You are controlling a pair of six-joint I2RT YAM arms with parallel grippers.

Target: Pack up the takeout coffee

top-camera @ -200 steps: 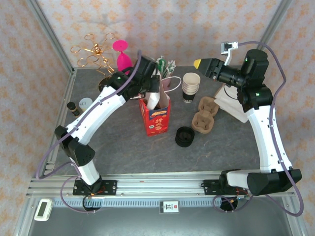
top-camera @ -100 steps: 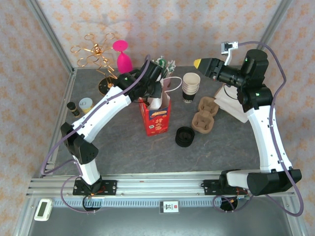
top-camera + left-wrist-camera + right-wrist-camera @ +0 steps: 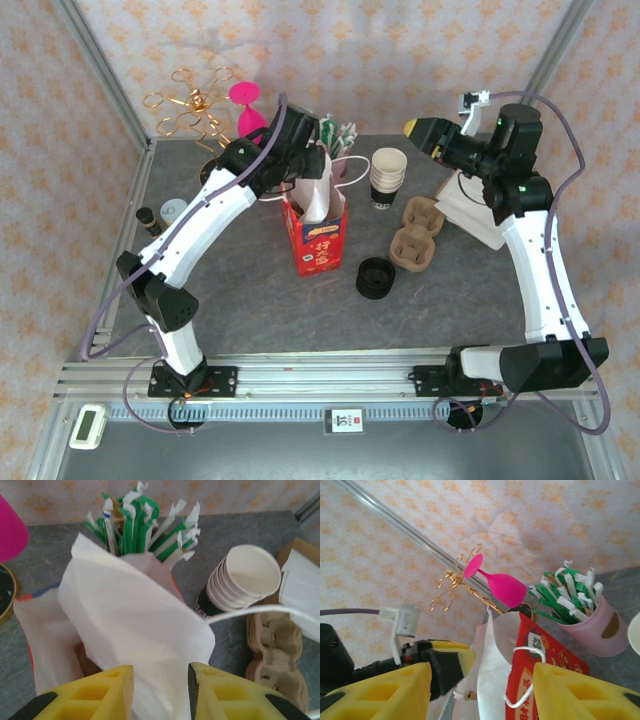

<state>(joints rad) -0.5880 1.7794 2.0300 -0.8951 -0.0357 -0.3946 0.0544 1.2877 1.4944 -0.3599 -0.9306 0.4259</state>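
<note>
Red bag (image 3: 320,245) upright, white paper (image 3: 130,625) stuffed in top. Hidden coffee cup probably inside, under paper. Paper sits within left gripper (image 3: 161,690); pinched or not, cannot tell. Empty right gripper (image 3: 480,685) half open. Packing seems nearly done.

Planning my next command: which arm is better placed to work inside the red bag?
Left. The left end effector hangs over the red bag, fingers open astride the white paper inside. The right end effector is raised at the far right, open, away from it.
</note>
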